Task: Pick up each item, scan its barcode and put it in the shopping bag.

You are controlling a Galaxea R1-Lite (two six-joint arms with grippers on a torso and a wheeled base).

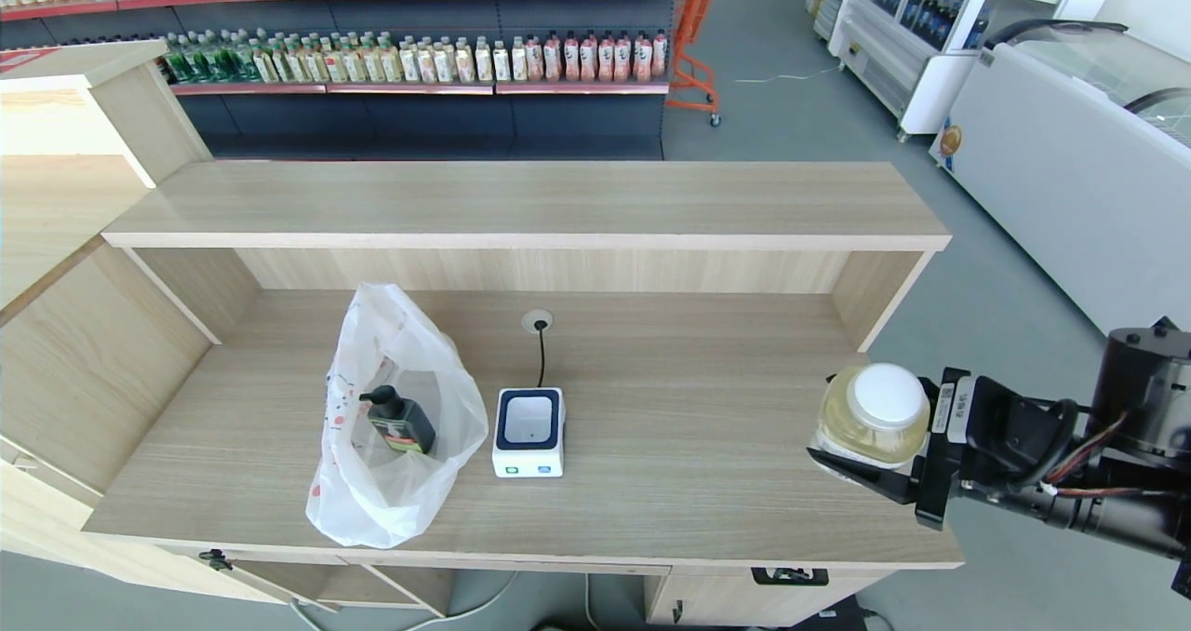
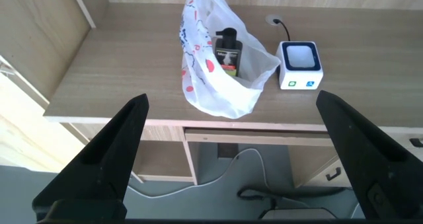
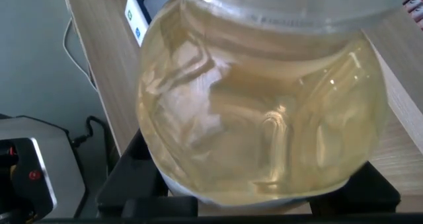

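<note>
The jar (image 1: pixel 875 417) of pale yellow liquid with a white lid is clamped in the right jaws, which grip its lower body from the sides. It is upright above the right edge of the desk (image 1: pixel 698 426), towards the front right corner, well apart from the scanner (image 1: pixel 528 431) at mid-desk.

It looks full, so it is probably heavy for its size. Its wall (image 3: pixel 264 118) is smooth, clear and rigid, likely slippery and perhaps breakable. A firm hold low on the widest part, as here, seems safer than one on the lid, and it is best kept upright.

The shopping bag (image 1: pixel 391 426) stands just beside the scanner, towards the desk's left edge. It is thin, soft and open-mouthed, with a dark pump bottle (image 1: pixel 400 419) inside.

The head view gives the jar's lid and its place above the desk. The right wrist view adds the liquid close up and a corner of the scanner (image 3: pixel 149 6) beyond; I cannot tell where the barcode is. The left wrist view has the left jaws wide apart and empty, off the desk's front edge, facing the bag (image 2: pixel 211 78), bottle (image 2: pixel 229 52) and scanner (image 2: pixel 300 64).
</note>
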